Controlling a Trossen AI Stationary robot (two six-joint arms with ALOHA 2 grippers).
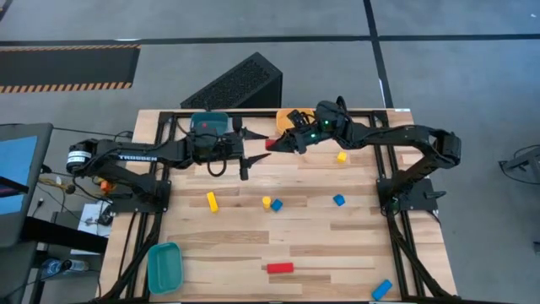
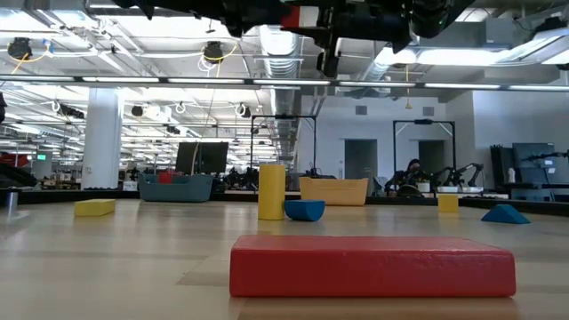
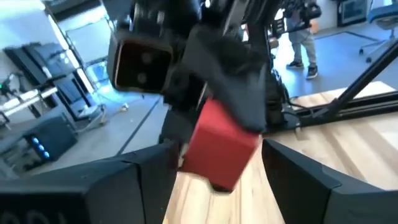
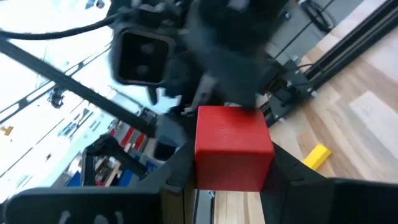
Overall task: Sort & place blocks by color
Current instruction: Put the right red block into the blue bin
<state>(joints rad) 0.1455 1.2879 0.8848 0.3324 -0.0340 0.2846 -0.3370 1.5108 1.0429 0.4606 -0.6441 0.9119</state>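
Note:
My right gripper [image 1: 278, 143] [image 4: 231, 177] is shut on a red cube-like block [image 1: 271, 143] [image 4: 232, 146], high above the far middle of the table. It also shows at the top of the low view, where the red block [image 2: 293, 16] is well clear of the wood. My left gripper [image 1: 253, 150] [image 3: 221, 190] faces it from the left, open. Its fingers stand on either side of the red block [image 3: 219, 149] with gaps, touching nothing. Other blocks lie on the table: a yellow bar [image 1: 212, 201], a red bar [image 1: 280, 268] and several small yellow and blue pieces. My right gripper pinches the red block by two opposite side faces [image 4: 202, 155] between its two fingers [image 4: 283, 174]. It comes in roughly level from the table's right side. The block is lifted clear of the table, with its free end toward the left gripper.
A dark-blue bin [image 1: 211, 123] and an orange-yellow bin [image 1: 285, 119] stand at the far edge, behind the grippers. A teal bin [image 1: 164, 267] sits at the near left corner. A blue piece [image 1: 381, 290] lies at the near right edge. People stand beyond the table.

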